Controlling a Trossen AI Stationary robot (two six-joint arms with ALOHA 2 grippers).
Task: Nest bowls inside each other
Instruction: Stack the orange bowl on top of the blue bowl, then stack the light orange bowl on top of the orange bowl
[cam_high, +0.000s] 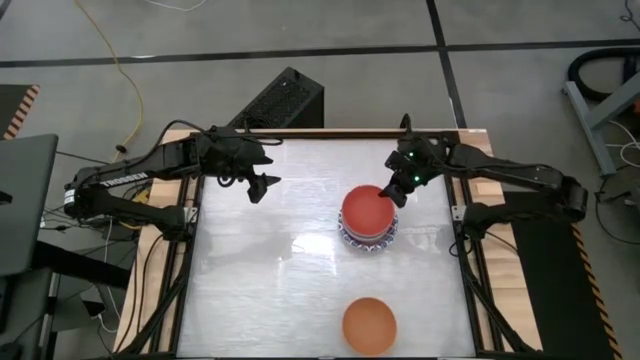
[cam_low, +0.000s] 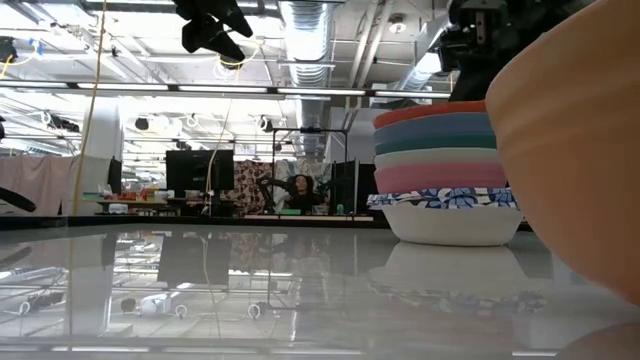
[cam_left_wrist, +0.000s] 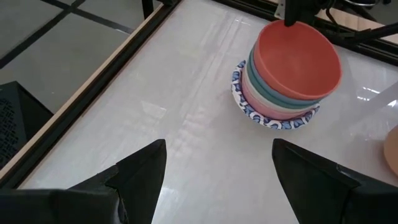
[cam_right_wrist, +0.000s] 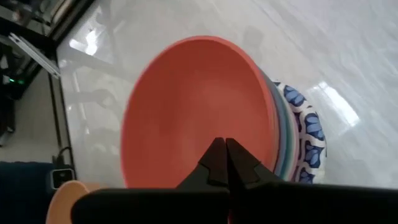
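One stack of nested bowls (cam_high: 369, 227) stands on the white table (cam_high: 270, 270), and it serves here as the landmark. From the low view its layers read, bottom to top: a white bowl with a blue-and-white patterned rim (cam_low: 446, 211), then pink (cam_low: 440, 178), cream (cam_low: 438, 157), green (cam_low: 436, 143), blue (cam_low: 432, 126), and the red bowl (cam_low: 428, 111) on top. The high view shows only the red bowl's inside and the patterned rim around it.

An orange bowl (cam_high: 369, 325) sits alone on the table, well apart from the stack, toward the table's near edge; in the low view it fills the right of the picture, close to the camera.

The right gripper (cam_high: 390, 198) hangs at the stack's far-right rim, just above the red bowl. Its fingers are pressed together tip to tip and carry nothing; the right wrist view shows the closed tips (cam_right_wrist: 225, 163) over the red bowl's inside, and whether they touch it cannot be told.

The left gripper (cam_high: 261, 186) is raised above the table, well to the left of the stack and farther back. Its two fingers stand spread wide with nothing between them; the left wrist view looks past them at bare table toward the stack.

White lettering runs along the left arm (cam_high: 120, 183) in the high view, too small to read. No labels show on the bowls.

Beyond the table, the low view shows a person (cam_low: 299, 190) seated far behind the stack, among monitors and racks.
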